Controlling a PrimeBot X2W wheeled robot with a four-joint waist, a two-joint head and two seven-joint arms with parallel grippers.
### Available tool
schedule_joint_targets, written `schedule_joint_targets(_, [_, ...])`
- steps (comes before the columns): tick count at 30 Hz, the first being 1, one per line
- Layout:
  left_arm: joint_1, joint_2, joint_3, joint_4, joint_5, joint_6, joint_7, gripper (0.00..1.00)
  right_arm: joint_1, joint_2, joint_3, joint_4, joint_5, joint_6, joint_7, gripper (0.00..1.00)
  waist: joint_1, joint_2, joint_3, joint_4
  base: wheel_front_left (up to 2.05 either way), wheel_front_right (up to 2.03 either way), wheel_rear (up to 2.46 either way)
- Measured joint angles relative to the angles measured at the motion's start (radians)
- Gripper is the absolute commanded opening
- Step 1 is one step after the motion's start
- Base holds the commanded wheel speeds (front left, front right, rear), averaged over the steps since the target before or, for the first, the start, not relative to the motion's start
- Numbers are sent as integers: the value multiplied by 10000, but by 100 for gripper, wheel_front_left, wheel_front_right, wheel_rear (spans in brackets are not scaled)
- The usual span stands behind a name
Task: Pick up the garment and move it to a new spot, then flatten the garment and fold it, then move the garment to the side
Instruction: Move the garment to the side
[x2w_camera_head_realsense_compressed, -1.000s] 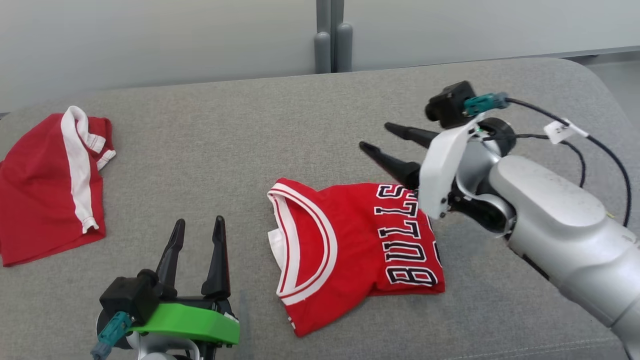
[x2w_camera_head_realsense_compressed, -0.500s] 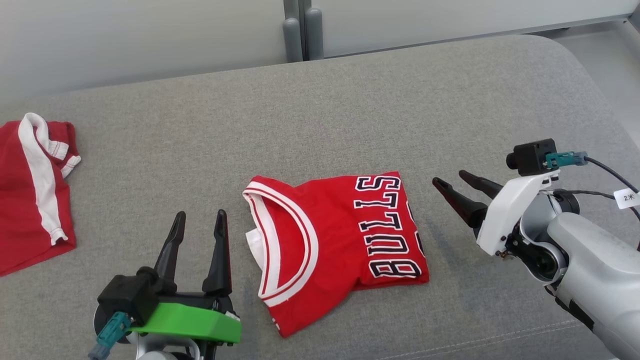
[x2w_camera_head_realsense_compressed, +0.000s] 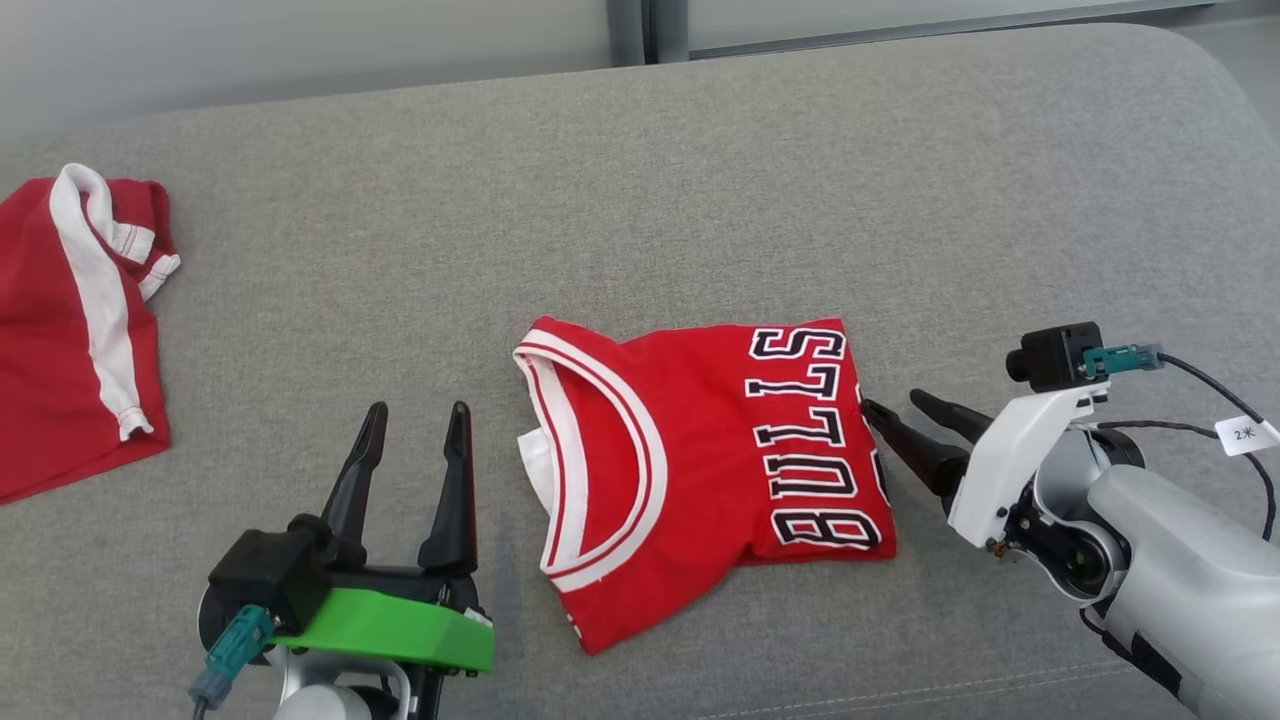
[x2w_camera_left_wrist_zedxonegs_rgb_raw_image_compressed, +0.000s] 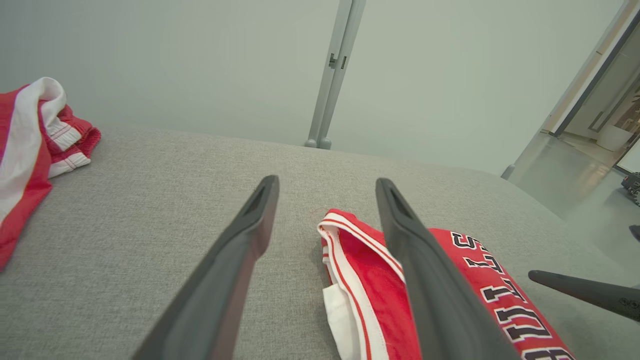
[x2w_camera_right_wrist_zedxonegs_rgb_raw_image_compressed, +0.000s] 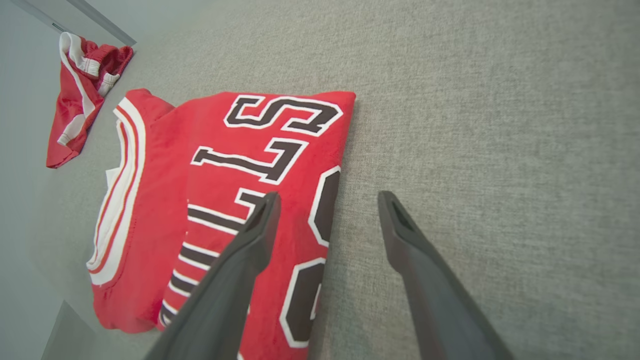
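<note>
The garment (x2w_camera_head_realsense_compressed: 700, 450) is a red jersey with white trim and black lettering, lying folded in the middle of the grey cushion (x2w_camera_head_realsense_compressed: 700, 180). My right gripper (x2w_camera_head_realsense_compressed: 892, 401) is open at the jersey's right edge, fingertips pointing at the lettering. In the right wrist view that gripper (x2w_camera_right_wrist_zedxonegs_rgb_raw_image_compressed: 328, 195) straddles the edge: one finger is over the garment (x2w_camera_right_wrist_zedxonegs_rgb_raw_image_compressed: 220, 165), the other over bare cushion. My left gripper (x2w_camera_head_realsense_compressed: 418, 410) stands open and holds nothing, just left of the collar. The left wrist view shows its fingers (x2w_camera_left_wrist_zedxonegs_rgb_raw_image_compressed: 326, 181) beside the garment (x2w_camera_left_wrist_zedxonegs_rgb_raw_image_compressed: 365, 280).
A second red garment with a white stripe (x2w_camera_head_realsense_compressed: 70, 330) lies crumpled at the far left of the cushion, also seen as a red and white heap (x2w_camera_right_wrist_zedxonegs_rgb_raw_image_compressed: 80, 90) in the right wrist view. The cushion's rounded edge drops off at the right. A grey post (x2w_camera_left_wrist_zedxonegs_rgb_raw_image_compressed: 330, 75) stands behind.
The head camera has shifted. My right gripper has come down from over the jersey's far right corner to its right edge, still open. The left gripper and the jersey have not moved.
</note>
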Motion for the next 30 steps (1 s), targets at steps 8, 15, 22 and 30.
schedule_joint_targets(8, [-129,-6,6,-13,0,0,0,100,-1,247,151,320,391,2,458,100,0,0,256,409,0,0,0])
schedule_joint_targets(15, [-135,-8,94,-2,0,0,-2,100,-168,504,159,537,506,90,629,0,0,0,401,602,0,0,0])
schedule_joint_targets(22, [-139,-8,188,15,0,0,-4,100,-353,527,134,823,506,92,660,0,0,0,446,616,0,0,0])
schedule_joint_targets(30, [-142,-6,399,19,0,2,-15,100,-1285,58,100,978,169,92,612,0,0,0,486,440,0,0,0])
